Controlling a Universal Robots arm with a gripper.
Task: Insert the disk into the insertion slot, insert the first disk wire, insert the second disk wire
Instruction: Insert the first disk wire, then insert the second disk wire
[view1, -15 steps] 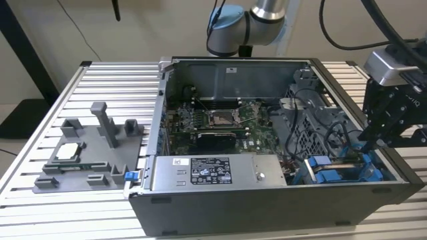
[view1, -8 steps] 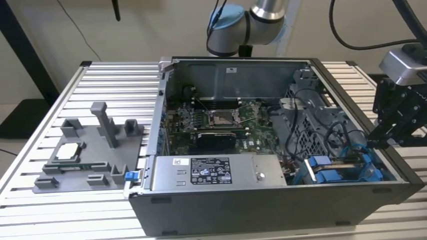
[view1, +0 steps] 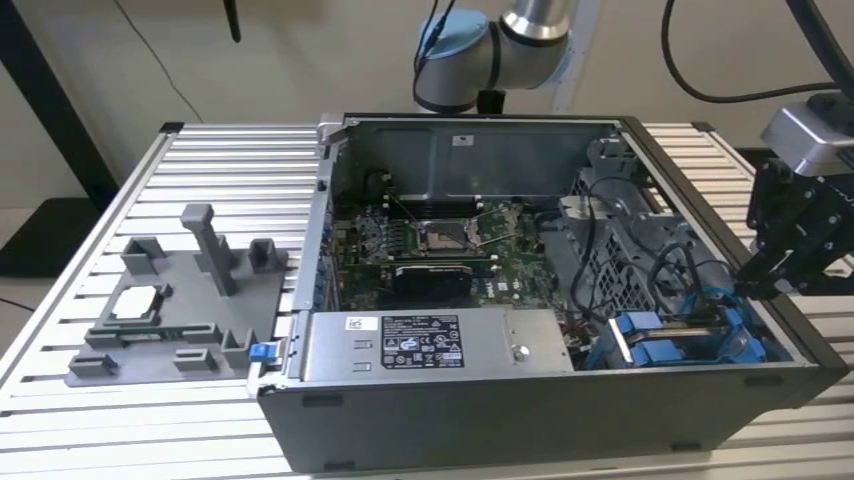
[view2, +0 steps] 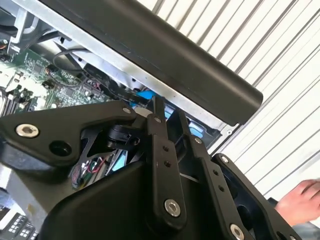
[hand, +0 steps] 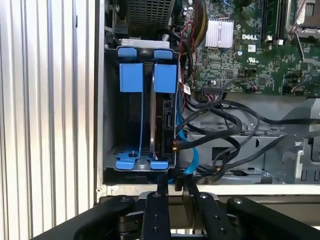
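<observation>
The disk (hand: 161, 125) stands on edge in the insertion slot (hand: 110, 125), under one of two bright blue carrier tabs (hand: 165, 77). The bay beside it, under the other blue tab (hand: 131, 77), looks hollow. A black plug (hand: 175, 145) sits against the disk's edge, and a blue wire (hand: 192, 160) and black wires (hand: 225, 120) curl away from it. My gripper (hand: 175, 181) hovers just outside the case wall, in line with the disk, fingers close together with a narrow gap. In the exterior view the gripper (view1: 763, 288) hangs over the case's right rim, above the blue-railed slot (view1: 667, 340).
The open case holds a motherboard (view1: 427, 240), a labelled power supply box (view1: 427, 345) and a perforated cage (hand: 150, 12). A grey fixture (view1: 174, 310) with parts sits on the slatted table at the exterior view's left. A person's hand (view2: 300, 200) rests on the slats near the black case rim (view2: 175, 60).
</observation>
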